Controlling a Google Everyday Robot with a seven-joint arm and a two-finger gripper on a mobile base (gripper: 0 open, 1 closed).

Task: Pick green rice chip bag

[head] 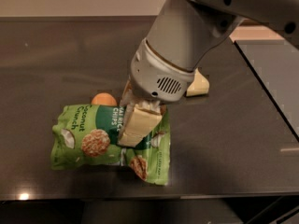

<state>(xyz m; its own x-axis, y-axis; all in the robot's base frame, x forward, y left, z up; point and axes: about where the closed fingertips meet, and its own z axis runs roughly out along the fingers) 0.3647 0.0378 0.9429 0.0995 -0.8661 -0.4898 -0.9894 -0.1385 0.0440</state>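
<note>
The crinkly light-green rice chip bag with round tan chips on it (86,141) is seen against the dark shiny counter (224,148). It is right under the jaws and spreads out to their left. The jaws sit at the end of the big grey robot arm (187,36) and are at the middle of the bag. I cannot tell if they are open or closed, or if they hold the bag.

A small orange ball (103,99) is just left of the jaws, by the bag's far edge. A pale cream block (198,85) is off to their right, apart from the bag.

The bag looks light, soft and puffy. Its skin looks smooth, so it may slip. The chips inside could crack if squeezed hard. I think a gentle pinch on a fold near the middle is best.
</note>
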